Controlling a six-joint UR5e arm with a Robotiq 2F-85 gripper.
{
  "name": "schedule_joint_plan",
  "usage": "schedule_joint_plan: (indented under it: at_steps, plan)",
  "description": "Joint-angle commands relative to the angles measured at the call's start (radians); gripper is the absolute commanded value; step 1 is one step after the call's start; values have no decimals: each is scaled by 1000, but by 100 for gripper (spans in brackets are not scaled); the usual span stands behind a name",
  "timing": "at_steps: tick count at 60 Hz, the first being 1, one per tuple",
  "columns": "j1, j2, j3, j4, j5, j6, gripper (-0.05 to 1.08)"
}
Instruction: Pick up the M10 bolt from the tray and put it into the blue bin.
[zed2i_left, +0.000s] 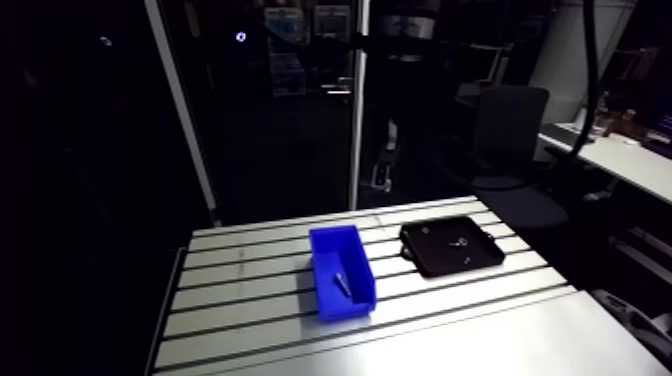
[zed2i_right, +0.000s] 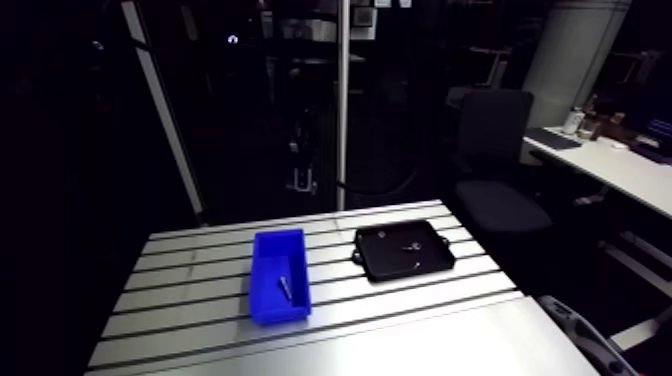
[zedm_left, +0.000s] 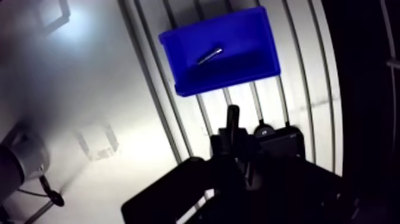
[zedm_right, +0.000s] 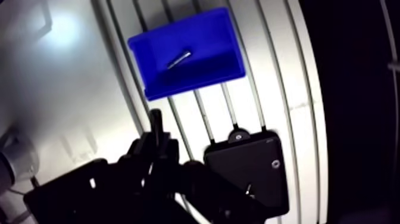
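Above the table (zedm_left: 89, 89), the end effector (zedm_left: 232, 117) hangs clear of the blue bin (zedm_left: 229, 79), its opening unreadable.

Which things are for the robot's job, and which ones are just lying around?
For the job:
blue bin
bolt, already lying inside the bin
black tray

Just lying about:
small parts left in the tray
slotted table under it all
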Motion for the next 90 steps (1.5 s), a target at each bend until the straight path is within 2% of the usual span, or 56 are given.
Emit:
schedule_joint_plan:
  at_steps: [1, 6, 10, 26, 42, 59, 67, 74, 80, 84, 90]
  plan:
    - [34, -23, 43, 27, -23, -385, 107]
    - [33, -7, 52, -17, -29, -388, 107]
    - [33, 6, 60, -57, -43, -387, 107]
    - [52, 69, 53, -108, -43, -340, 107]
    - [136, 141, 40, -165, -48, -198, 107]
    - [153, 176, 52, -171, -49, -153, 107]
    - [158, 204, 53, -174, -73, -129, 107]
    - [161, 224, 57, -206, -83, -115, 107]
    - [172, 250, 73, -270, -108, -111, 107]
    - [175, 261, 75, -292, -118, -106, 107]
    - [175, 279, 74, -300, -121, -87, 107]
